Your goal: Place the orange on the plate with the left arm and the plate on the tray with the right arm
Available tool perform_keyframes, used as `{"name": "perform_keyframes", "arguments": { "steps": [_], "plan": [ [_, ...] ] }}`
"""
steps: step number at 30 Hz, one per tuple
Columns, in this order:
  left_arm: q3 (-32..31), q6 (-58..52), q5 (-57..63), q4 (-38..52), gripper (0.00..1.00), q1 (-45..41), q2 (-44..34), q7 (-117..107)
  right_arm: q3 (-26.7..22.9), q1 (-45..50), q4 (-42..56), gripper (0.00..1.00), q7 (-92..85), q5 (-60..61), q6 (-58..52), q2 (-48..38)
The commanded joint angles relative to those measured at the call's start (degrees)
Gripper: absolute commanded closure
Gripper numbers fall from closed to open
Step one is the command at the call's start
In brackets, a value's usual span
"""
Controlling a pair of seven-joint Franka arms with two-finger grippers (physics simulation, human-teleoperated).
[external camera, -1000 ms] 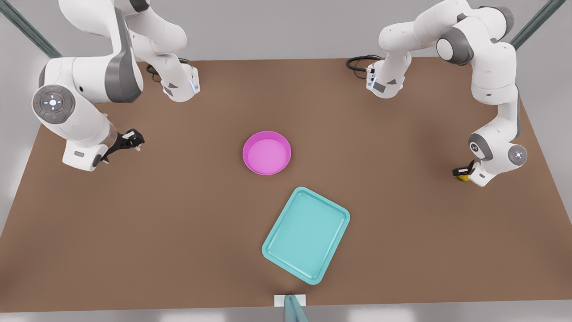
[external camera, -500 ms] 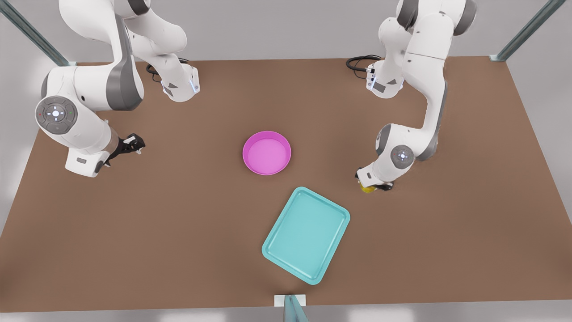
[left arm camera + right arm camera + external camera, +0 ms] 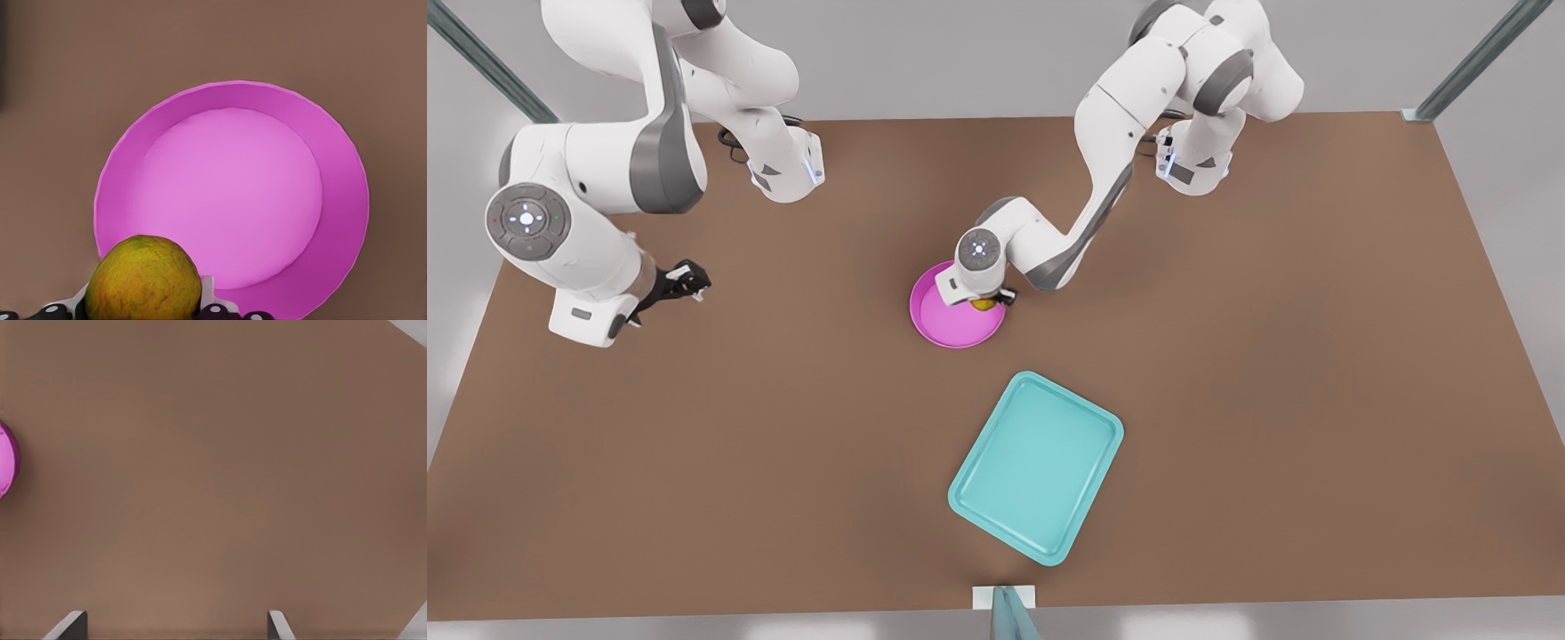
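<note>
The right gripper waits well off to the front view's left of the plate, its fingers spread apart over bare table. Above the plate's rim the left gripper has its fingers clamped on the orange, seemingly poised to release it there. The tray lies just beyond the plate, toward the camera, likely awaiting it.

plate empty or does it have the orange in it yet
Empty. The plate has a bare pink floor; the orange is held in the left gripper over its rim.
</note>
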Motion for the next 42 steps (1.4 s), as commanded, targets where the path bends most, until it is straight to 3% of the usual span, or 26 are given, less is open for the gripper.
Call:
{"name": "perform_keyframes", "arguments": {
  "steps": [1,2,6,7,8,10,11,13,14,15,16,18,23,32,42],
  "plan": [
    [-0.15,0.05,-0.33,0.32,0.16,-0.41,1.00,-36.02,-0.01,-0.08,0.00,0.00,-0.68,-0.03,-0.62,0.08],
    [-0.15,0.39,-0.07,0.32,0.00,-0.50,1.00,-35.93,-0.01,-0.16,-0.09,0.00,-0.68,-0.03,-0.62,0.09],
    [-0.07,0.49,0.28,-0.29,0.00,-0.41,0.12,-35.32,0.42,1.06,0.09,0.00,-0.07,-0.12,0.79,0.00],
    [2.30,-8.88,0.64,-0.03,0.00,-0.32,-5.14,-33.66,2.10,4.66,-0.26,0.00,1.43,2.87,0.87,0.44],
    [12.92,-27.97,-0.24,0.76,0.00,0.11,-14.80,-19.97,2.19,8.01,-0.44,0.00,9.15,10.51,4.29,4.30],
    [34.72,-44.32,-2.88,8.57,0.00,0.12,-18.60,1.93,2.45,13.36,-4.03,0.00,20.14,17.02,21.77,10.19],
    [42.90,-49.17,-2.70,12.71,0.00,0.12,-18.60,10.55,2.45,15.74,-8.78,0.00,24.19,17.29,29.95,10.28],
    [51.17,-51.19,-2.62,14.82,0.00,0.38,-18.77,18.20,2.54,17.06,-18.10,0.00,28.59,20.89,39.98,10.28],
    [47.94,-52.34,-2.70,14.39,0.00,5.55,-21.40,19.09,2.45,16.27,-20.56,0.00,28.59,23.79,40.78,10.28],
    [24.32,-51.90,1.15,14.91,0.00,25.57,-23.52,18.21,2.45,15.48,-23.63,0.00,28.50,24.14,41.04,9.93],
    [10.14,-49.27,7.84,13.25,0.00,38.16,-26.07,20.14,2.54,14.08,-25.84,0.00,27.71,24.14,41.21,9.58],
    [8.90,-40.65,8.19,4.45,0.00,39.93,-32.92,20.58,2.54,11.09,-28.21,0.00,22.09,24.14,41.48,9.58],
    [9.07,-50.84,8.55,20.71,0.00,40.81,-22.12,20.49,2.71,10.12,-32.78,0.00,18.57,30.38,45.35,10.63],
    [8.99,-48.56,6.52,20.01,0.00,40.55,-25.54,20.58,6.32,10.64,-33.22,0.00,17.60,30.82,47.72,14.59],
    [9.16,-48.73,6.52,19.92,0.00,40.63,-25.19,20.67,6.40,14.78,-33.13,0.00,17.52,30.82,47.72,16.61]
  ]
}}
